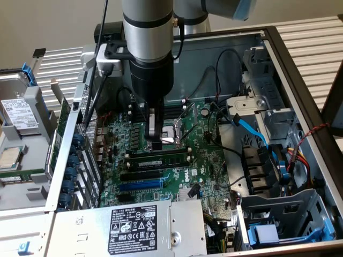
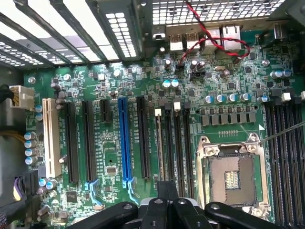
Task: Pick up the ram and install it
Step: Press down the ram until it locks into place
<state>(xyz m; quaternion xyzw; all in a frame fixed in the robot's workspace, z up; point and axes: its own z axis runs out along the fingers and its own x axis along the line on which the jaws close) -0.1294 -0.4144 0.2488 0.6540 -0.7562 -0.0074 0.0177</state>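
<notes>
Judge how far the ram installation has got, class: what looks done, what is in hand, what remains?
Done: the ram is not in the gripper; it stands on edge in a black slot beside the CPU socket. In hand: nothing; the gripper is shut and hovers close above that row of slots. Left: full seating is unconfirmed, since whether the slot's white end clips have latched cannot be told.

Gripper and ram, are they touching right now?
Cannot tell. In the exterior view the shut gripper hangs just over the ram in its slot, but the angle hides whether they meet.
</notes>
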